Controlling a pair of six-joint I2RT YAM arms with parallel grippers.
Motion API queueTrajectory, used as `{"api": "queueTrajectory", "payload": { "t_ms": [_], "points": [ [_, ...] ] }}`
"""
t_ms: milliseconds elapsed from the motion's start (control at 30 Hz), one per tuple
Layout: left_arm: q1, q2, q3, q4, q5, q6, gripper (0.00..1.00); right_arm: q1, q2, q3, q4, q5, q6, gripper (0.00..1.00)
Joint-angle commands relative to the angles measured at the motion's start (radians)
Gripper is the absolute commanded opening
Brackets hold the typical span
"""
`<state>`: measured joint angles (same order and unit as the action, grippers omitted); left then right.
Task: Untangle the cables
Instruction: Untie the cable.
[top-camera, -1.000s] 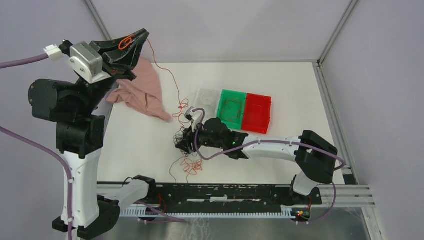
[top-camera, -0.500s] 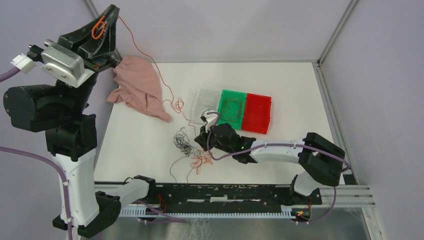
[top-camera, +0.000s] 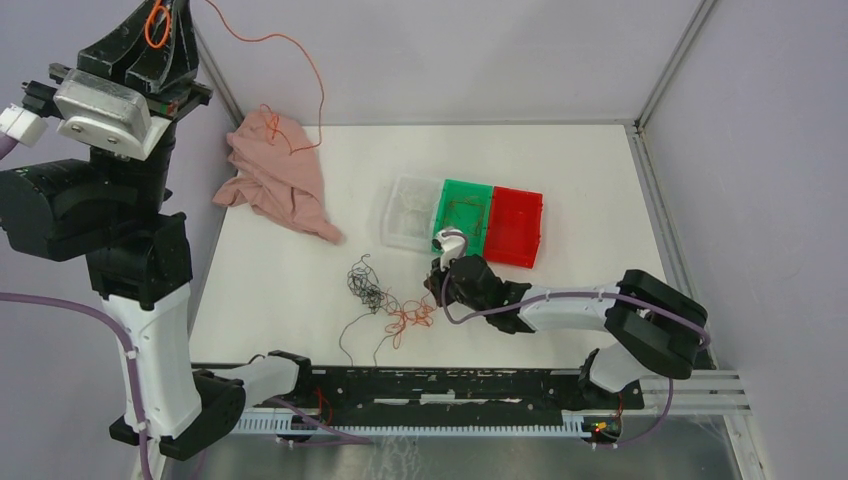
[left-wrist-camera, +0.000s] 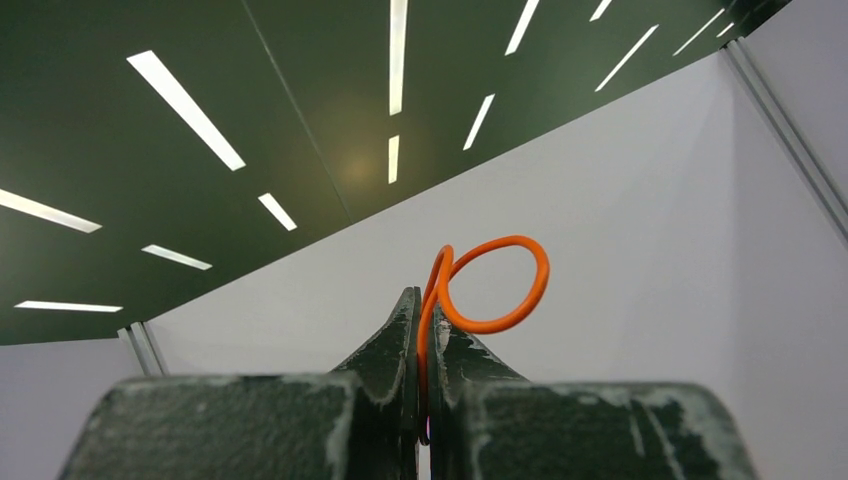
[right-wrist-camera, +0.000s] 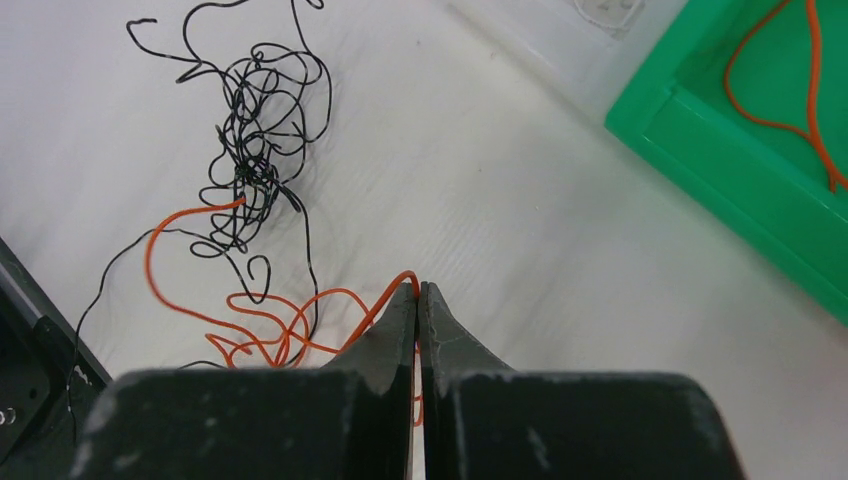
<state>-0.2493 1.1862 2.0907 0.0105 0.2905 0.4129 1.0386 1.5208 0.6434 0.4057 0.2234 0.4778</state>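
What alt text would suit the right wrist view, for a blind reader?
The shut right gripper pinches an orange wire on a white table. A black wire tangle lies beyond, left; a green bin sits upper right.

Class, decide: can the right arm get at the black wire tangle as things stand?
Probably yes: the black tangle lies just ahead of the right gripper, nothing between, though it is shut on orange wire.
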Motion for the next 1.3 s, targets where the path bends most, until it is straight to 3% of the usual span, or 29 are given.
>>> {"api": "queueTrajectory", "payload": {
  "t_ms": [0, 467, 567, 633, 700, 800, 1000, 1267],
  "points": [
    [-0.002, 0.011, -0.003, 0.019, 0.029, -0.023, 0.03, -0.004, -0.061, -0.010, 0.045, 0.000, 0.001, 0.01],
    [-0.002, 0.007, -0.172, -0.044, 0.097, -0.286, 0.03, -0.015, -0.312, 0.031, -0.122, -0.036, -0.016, 0.07],
    [-0.003, 0.001, -0.261, -0.061, 0.110, -0.376, 0.03, -0.018, -0.355, 0.039, -0.152, -0.070, -0.007, 0.20],
    [-0.006, -0.003, -0.330, -0.066, 0.127, -0.414, 0.03, -0.017, -0.391, 0.036, -0.174, -0.073, 0.012, 0.40],
    [-0.025, -0.006, -0.397, -0.066, 0.132, -0.433, 0.03, -0.017, -0.434, 0.021, -0.194, -0.055, 0.028, 0.54],
    [-0.077, 0.001, -0.478, -0.055, 0.127, -0.435, 0.03, -0.018, -0.507, 0.001, -0.218, -0.012, 0.045, 0.66],
    [-0.199, 0.057, -0.564, -0.014, 0.107, -0.416, 0.03, -0.018, -0.638, 0.003, -0.314, 0.134, 0.010, 0.67],
    [-0.256, 0.215, -0.514, 0.003, 0.128, -0.418, 0.03, -0.021, -0.713, 0.025, -0.445, 0.366, -0.045, 0.65]
  ]
}}
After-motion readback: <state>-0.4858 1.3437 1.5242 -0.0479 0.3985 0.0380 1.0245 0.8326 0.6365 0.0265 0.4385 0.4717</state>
